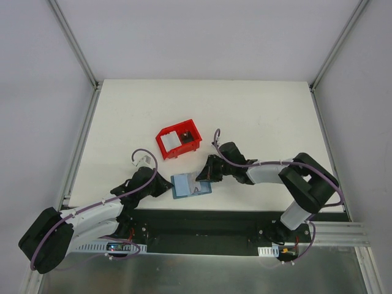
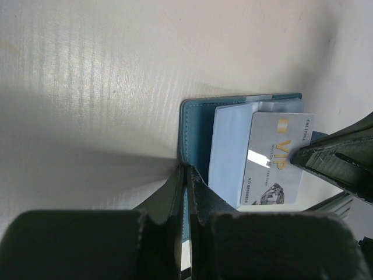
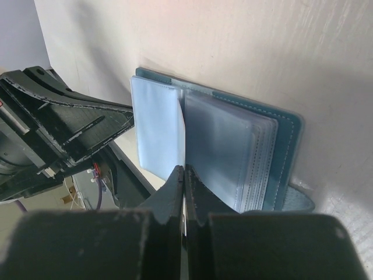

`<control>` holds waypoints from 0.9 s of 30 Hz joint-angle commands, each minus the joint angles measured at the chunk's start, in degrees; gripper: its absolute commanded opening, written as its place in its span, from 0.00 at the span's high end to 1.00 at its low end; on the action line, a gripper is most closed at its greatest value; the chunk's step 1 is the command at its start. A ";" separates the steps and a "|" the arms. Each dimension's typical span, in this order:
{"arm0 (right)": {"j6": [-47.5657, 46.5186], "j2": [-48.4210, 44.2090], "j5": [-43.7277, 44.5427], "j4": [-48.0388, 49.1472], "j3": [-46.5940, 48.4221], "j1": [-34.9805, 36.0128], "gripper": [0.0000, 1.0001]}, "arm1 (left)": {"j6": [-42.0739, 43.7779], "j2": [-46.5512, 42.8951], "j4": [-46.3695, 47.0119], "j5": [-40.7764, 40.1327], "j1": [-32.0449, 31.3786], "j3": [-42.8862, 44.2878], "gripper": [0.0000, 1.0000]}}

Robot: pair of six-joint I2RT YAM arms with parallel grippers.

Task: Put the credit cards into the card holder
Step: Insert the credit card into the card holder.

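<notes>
The teal card holder (image 1: 185, 186) lies open on the table near the front edge, its light blue pockets (image 2: 228, 153) showing. My left gripper (image 2: 187, 175) is shut on the holder's left cover edge. My right gripper (image 3: 184, 175) is shut on a silver-grey credit card (image 2: 274, 158) marked VIP. It holds the card over the open pockets, edge-on in the right wrist view (image 3: 182, 137). Whether the card's edge is inside a pocket cannot be told. More cards, a white one (image 1: 171, 142) and a dark one (image 1: 185, 135), lie in the red bin (image 1: 195, 132).
The red bin stands just behind the holder, towards mid-table. The left gripper's fingers (image 3: 70, 125) are close to the holder's left side. The right gripper's fingers (image 2: 341, 163) reach in from the right. The table's black front edge is just below the holder.
</notes>
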 commanded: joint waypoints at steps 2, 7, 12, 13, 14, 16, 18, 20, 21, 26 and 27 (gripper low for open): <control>0.91 2.24 -1.17 5.46 -0.72 0.14 1.00 | 0.23 0.33 -0.61 0.55 0.71 -0.12 1.00; 0.83 4.44 0.31 6.09 -0.98 0.93 1.00 | -0.03 0.33 -0.35 0.64 0.71 -0.13 1.00; 0.30 6.28 1.28 6.09 -1.25 1.63 1.00 | -0.12 0.50 -0.08 0.90 0.71 -0.04 1.00; 0.30 6.63 1.29 6.17 -1.07 1.89 1.00 | -0.12 0.68 0.09 0.99 0.71 0.05 1.00; 0.12 6.72 1.46 6.18 -1.07 2.24 1.00 | -0.03 0.59 0.10 1.08 0.71 0.05 1.00; -0.05 6.90 2.25 6.00 -0.89 2.95 1.00 | -0.03 0.59 0.09 1.25 0.71 0.05 1.00; 0.03 7.16 2.51 6.09 -0.81 3.13 1.00 | -0.30 0.59 0.27 1.08 0.71 -0.04 1.00; -0.58 7.08 3.13 6.09 -0.89 3.30 1.00 | -0.56 0.59 0.36 1.08 0.71 -0.13 1.00; -1.10 7.08 3.39 6.09 -0.81 3.30 1.00 | -0.56 0.50 0.53 1.25 0.71 -0.21 1.00; 0.02 6.46 5.85 5.21 -0.45 3.74 1.00 | -0.91 0.24 0.53 1.52 0.71 -0.30 1.00; 1.69 6.46 6.90 5.47 -0.54 4.61 0.98 | -1.26 0.06 0.62 1.61 0.71 -0.39 1.00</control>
